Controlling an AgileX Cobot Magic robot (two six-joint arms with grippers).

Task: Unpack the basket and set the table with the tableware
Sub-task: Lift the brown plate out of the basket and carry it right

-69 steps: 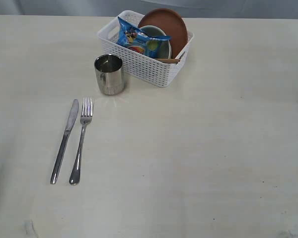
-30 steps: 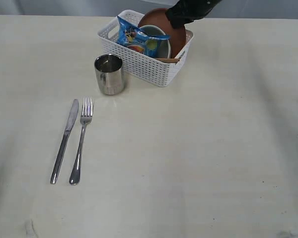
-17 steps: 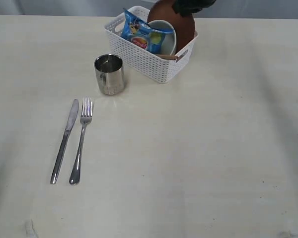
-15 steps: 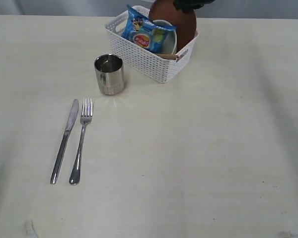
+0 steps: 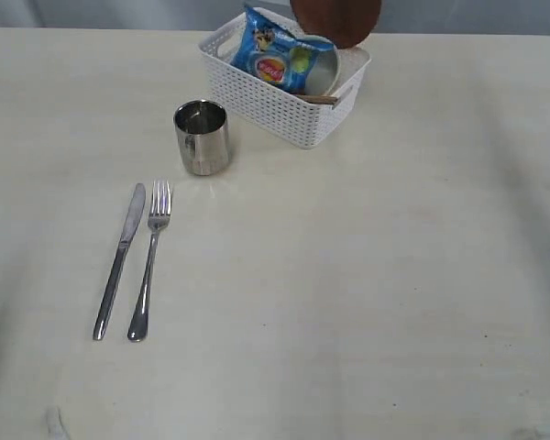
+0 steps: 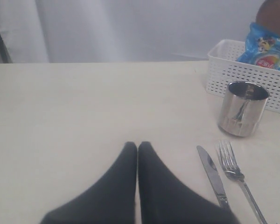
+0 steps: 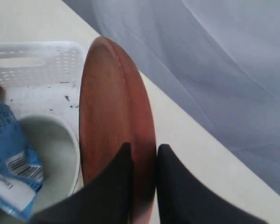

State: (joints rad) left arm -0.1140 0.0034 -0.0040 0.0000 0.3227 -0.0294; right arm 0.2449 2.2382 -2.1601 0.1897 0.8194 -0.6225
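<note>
1 plate point(image 7: 109, 107) clamped in R claw point(image 7: 143, 150) (over basket point(image 5: 275, 105)) | L claw point(image 6: 137, 146) together

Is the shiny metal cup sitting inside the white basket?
No, the steel cup stands upright on the table, outside the basket and beside its perforated wall.

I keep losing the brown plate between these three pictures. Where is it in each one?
Exterior view: plate at the top edge, held above the basket's far rim.
Left wrist view: a sliver of plate beyond the crisp bag in the basket.
Right wrist view: plate edge-on, gripped by the right tool, over the basket.
Shared landmark: the white basket.
</note>
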